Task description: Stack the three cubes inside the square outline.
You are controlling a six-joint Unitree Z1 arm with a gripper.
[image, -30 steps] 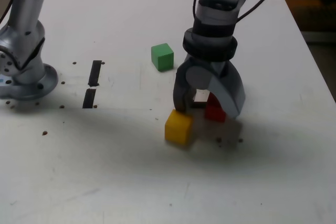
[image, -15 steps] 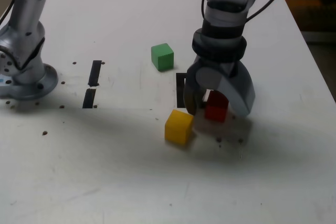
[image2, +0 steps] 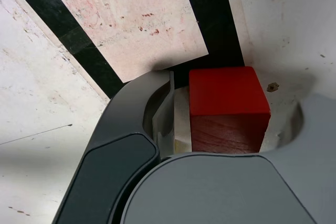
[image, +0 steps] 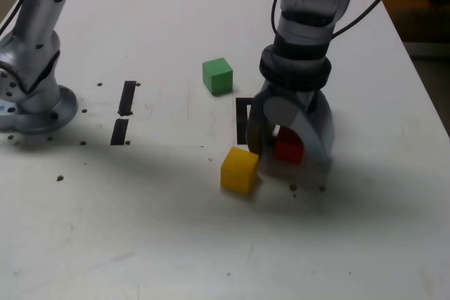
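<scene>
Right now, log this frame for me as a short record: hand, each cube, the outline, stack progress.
hand: lowered around the red cube, jaws either side of it, grip not confirmed
red cube: on the table, at the edge of the square outline
square outline: interior empty
yellow cube: on the table beside the hand, outside the outline
green cube: alone, farther back
stack progress: none stacked
</scene>
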